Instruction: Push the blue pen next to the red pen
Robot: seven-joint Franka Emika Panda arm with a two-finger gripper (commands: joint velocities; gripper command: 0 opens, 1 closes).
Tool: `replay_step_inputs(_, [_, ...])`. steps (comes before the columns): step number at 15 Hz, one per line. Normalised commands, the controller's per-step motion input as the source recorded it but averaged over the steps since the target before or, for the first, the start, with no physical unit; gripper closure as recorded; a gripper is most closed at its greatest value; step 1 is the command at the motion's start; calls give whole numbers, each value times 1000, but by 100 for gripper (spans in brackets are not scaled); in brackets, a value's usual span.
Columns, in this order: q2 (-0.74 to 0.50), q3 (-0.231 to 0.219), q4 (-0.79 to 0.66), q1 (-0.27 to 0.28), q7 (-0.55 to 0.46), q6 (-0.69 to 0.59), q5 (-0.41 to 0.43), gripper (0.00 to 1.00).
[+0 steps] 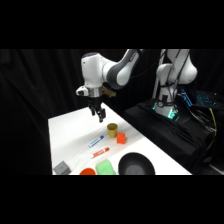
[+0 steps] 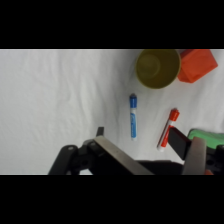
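Side view: gripper (image 1: 99,116) is hanging above the table (image 1: 70,130), open; blue pen (image 1: 96,141) is lying just beside the red pen (image 1: 100,152), not touching. Wrist view: yellow cup (image 2: 157,67) is showing nothing inside, orange cube (image 2: 198,65) sitting beside it.

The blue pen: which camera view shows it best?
The wrist view: the blue pen lies whole and unobstructed, apart from the red pen. The side view shows it whole but smaller.

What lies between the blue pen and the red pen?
Nothing: only bare white table separates the blue pen from the red pen. The wrist view shows it best; the side view agrees.
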Motion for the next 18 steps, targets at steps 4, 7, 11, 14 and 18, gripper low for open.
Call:
replay_step_inputs(4, [301,26,330,-117,-250,108,62,0])
replay_step_inputs(7, [278,57,309,-121,-254,90,71,0])
replay_step_inputs(11, [278,100,276,-143,-277,97,109,0])
replay_step_inputs(14, [269,120,229,-142,-247,124,105,0])
replay_step_inputs(18, [221,120,188,-123,-220,132,90,0])
